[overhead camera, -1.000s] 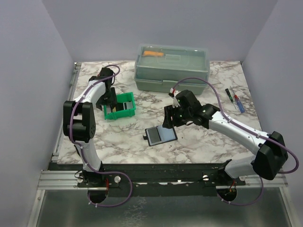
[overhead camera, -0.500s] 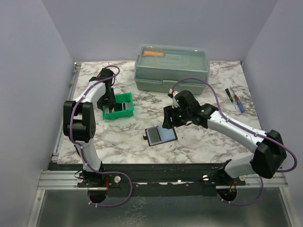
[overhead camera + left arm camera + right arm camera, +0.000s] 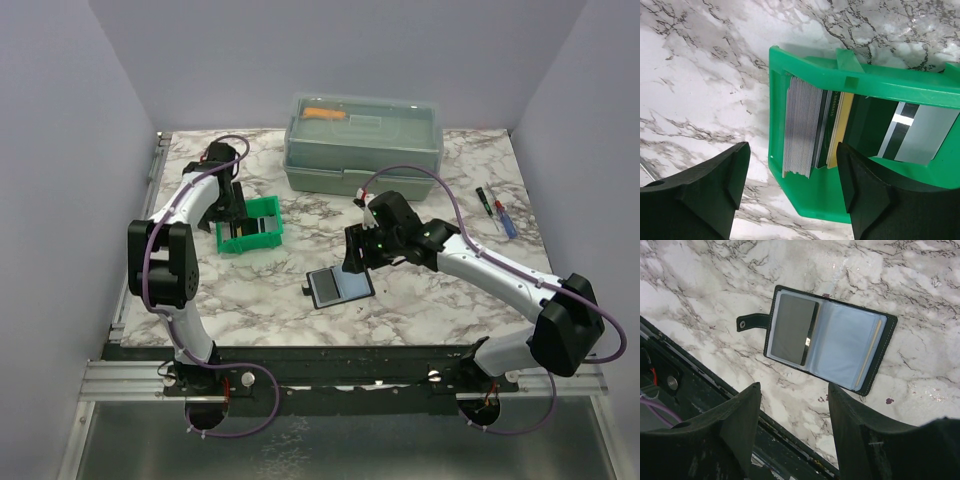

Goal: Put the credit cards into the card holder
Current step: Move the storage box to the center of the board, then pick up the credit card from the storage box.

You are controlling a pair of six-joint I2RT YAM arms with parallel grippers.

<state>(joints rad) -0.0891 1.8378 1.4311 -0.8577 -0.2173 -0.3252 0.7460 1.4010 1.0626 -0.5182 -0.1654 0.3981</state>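
Observation:
The card holder [image 3: 340, 288] lies open on the marble table, strap to the left. In the right wrist view the card holder [image 3: 840, 342] has a grey card [image 3: 792, 329] in its left pocket and a yellowish edge [image 3: 868, 352] in its right pocket. My right gripper [image 3: 356, 256] hovers just behind it, open and empty [image 3: 795, 390]. More credit cards [image 3: 802, 125] stand on edge in a green bin [image 3: 251, 222], a grey-silver stack beside a yellowish card [image 3: 840, 127]. My left gripper [image 3: 790, 165] is open over that end of the bin [image 3: 805, 200], holding nothing.
A big grey-green lidded toolbox [image 3: 362, 143] stands at the back centre. Two small screwdrivers [image 3: 497, 212] lie at the right side. The table's front edge and black rail [image 3: 695, 390] run just below the card holder. A grey card [image 3: 927, 132] leans in the bin's other end.
The left arm's elbow has swung slightly to the left while its gripper stays at the green bin. The right arm has barely moved. The card holder has not moved.

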